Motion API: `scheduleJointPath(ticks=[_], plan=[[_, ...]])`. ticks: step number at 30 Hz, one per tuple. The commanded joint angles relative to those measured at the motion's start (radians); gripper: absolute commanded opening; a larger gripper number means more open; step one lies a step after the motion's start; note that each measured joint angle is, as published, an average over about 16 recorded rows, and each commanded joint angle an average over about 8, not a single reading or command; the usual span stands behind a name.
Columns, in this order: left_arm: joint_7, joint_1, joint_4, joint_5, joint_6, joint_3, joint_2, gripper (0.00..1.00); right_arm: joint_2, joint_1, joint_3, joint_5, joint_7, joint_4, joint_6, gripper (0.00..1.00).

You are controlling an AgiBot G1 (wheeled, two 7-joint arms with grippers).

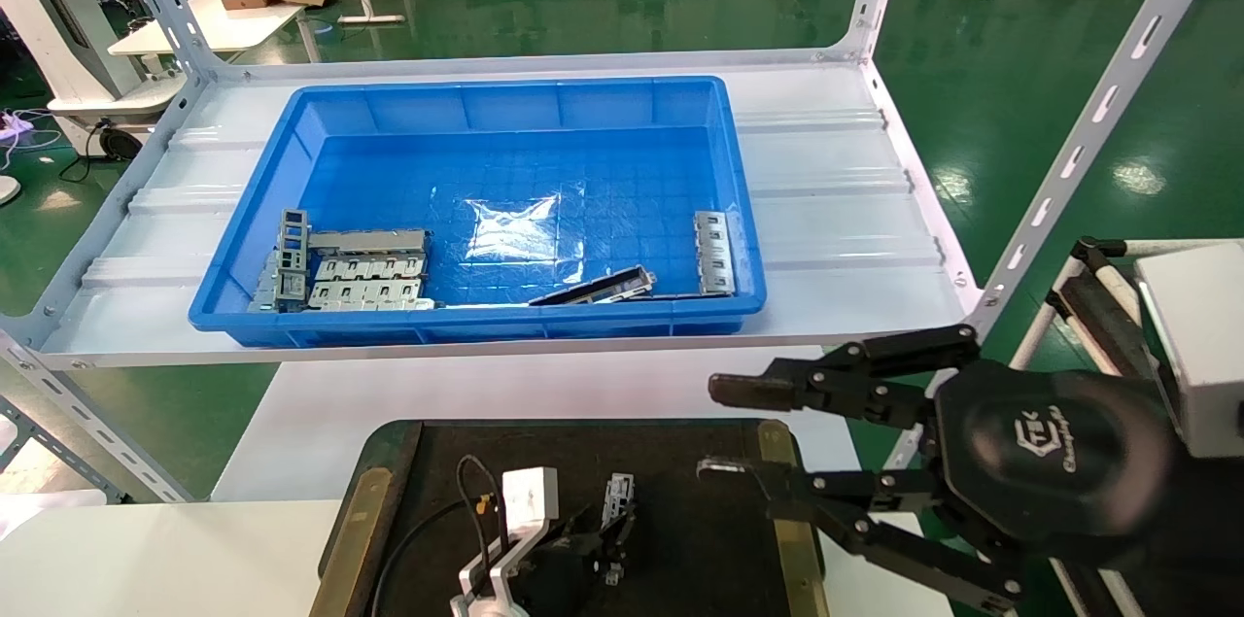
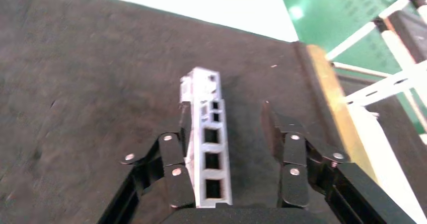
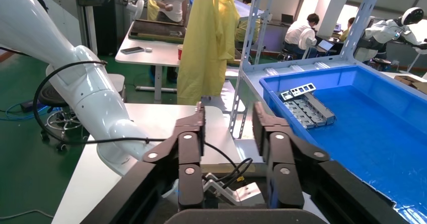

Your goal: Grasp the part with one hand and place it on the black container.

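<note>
A robotics lab on a factory-style floor: glossy green epoxy floor (image 1: 1020, 34), perforated steel racking (image 1: 1098, 112), white work tables (image 1: 233, 19), other white robot arms (image 3: 75, 83), seated staff at laptops (image 3: 302, 30), a yellow coat (image 3: 209, 38) hanging by the rack.

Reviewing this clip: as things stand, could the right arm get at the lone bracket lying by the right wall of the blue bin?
Probably yes. The right gripper hangs open in front of the bin, higher than its front rim, with nothing between; the bracket lies apart from other parts, though tight against the wall.
</note>
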Motion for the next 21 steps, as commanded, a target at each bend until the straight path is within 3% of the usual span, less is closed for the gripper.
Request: scheduleJointPath(ticks=[1,11,21], plan=[[0.002,-0.002,-0.017,0.014,0.013,-0.002,-0.011,1.0,0.0,0.0,0.0,0.0,0.0,0.0,0.0,1.0],[0.006,-0.002,-0.115,0.137,0.266,-0.07,-0.147,1.0,0.0,0.0,0.0,0.0,0.0,0.0,0.0,1.0],[0.124,0.045,-0.124,0.197,0.665,-0.261,-0.279,1.0,0.0,0.0,0.0,0.0,0.0,0.0,0.0,1.0]])
